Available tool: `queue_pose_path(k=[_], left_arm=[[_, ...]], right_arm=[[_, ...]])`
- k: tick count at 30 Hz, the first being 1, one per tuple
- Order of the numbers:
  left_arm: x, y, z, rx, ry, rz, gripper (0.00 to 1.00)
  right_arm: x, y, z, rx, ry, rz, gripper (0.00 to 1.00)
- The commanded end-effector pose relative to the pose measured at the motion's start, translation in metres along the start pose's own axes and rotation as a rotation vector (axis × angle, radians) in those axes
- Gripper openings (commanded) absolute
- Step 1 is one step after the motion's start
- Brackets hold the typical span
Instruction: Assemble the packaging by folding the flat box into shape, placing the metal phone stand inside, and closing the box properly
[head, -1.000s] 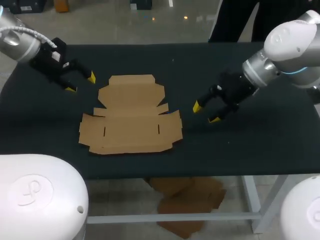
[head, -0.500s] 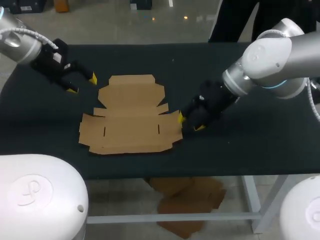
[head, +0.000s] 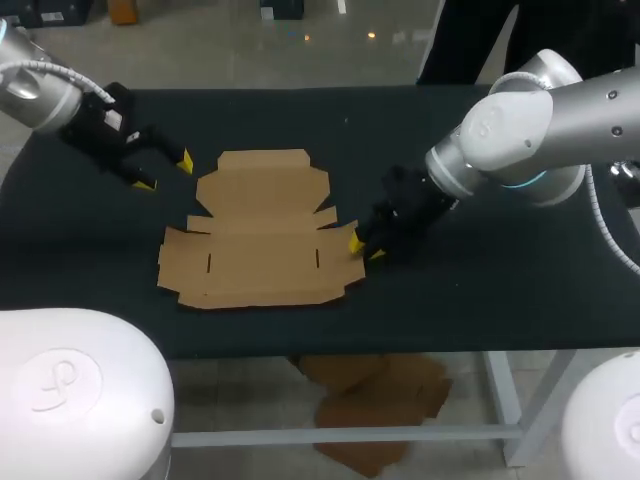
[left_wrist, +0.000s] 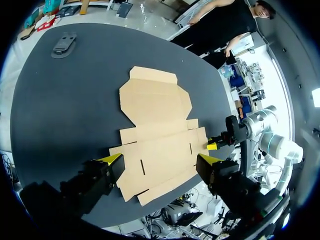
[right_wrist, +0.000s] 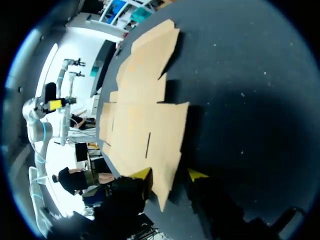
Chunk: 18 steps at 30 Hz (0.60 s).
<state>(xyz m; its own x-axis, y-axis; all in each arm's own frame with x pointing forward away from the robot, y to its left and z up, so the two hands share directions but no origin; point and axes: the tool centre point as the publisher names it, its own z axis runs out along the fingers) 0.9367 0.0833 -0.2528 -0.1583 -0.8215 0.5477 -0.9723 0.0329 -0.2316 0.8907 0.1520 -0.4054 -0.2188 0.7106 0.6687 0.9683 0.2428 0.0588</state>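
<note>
The flat brown cardboard box (head: 262, 232) lies unfolded in the middle of the black table (head: 500, 290). My right gripper (head: 363, 249) is at the box's right flap. In the right wrist view the flap's edge (right_wrist: 167, 165) sits between the yellow tips of that gripper (right_wrist: 170, 174), which stand narrowly apart, a dark gap showing beside one tip. My left gripper (head: 163, 171) hovers open off the box's far left corner with nothing in it. The left wrist view has the box (left_wrist: 155, 125) ahead of its gripper (left_wrist: 161, 160). A dark grey phone stand (left_wrist: 64, 44) lies beyond the box.
Bare black table surrounds the box on every side, widest at the right. My right arm's grey elbow (head: 520, 120) hangs over the table's right half. The front table edge (head: 400, 352) runs just below the box.
My right arm has swung left from mid-table to the box's right flap, and its fingers have narrowed around the flap's edge. The left arm has hardly moved.
</note>
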Motion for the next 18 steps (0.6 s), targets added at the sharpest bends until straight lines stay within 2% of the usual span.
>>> queue_pose_path(k=[1,2,3,4,5,18], left_arm=[[-0.002,0.000,-0.001,-0.008,-0.004,-0.001,1.00],[-0.002,0.000,0.000,-0.008,-0.004,-0.001,1.00],[-0.003,0.000,0.000,-0.010,-0.002,-0.002,1.00],[-0.003,0.000,0.000,-0.011,-0.001,-0.003,1.00],[-0.004,0.000,0.000,-0.012,0.001,-0.004,1.00],[-0.006,-0.004,0.005,-0.031,0.020,-0.004,1.00]], right_arm=[[0.000,0.007,0.010,-0.001,0.004,0.003,0.42],[0.000,0.008,0.011,-0.005,0.005,0.004,0.38],[0.000,0.009,0.012,-0.023,0.007,0.008,0.28],[0.000,0.010,0.012,-0.028,0.018,0.014,0.11],[0.000,0.011,0.012,-0.036,0.022,0.018,0.00],[-0.018,0.000,-0.018,-0.141,0.063,0.058,0.00]])
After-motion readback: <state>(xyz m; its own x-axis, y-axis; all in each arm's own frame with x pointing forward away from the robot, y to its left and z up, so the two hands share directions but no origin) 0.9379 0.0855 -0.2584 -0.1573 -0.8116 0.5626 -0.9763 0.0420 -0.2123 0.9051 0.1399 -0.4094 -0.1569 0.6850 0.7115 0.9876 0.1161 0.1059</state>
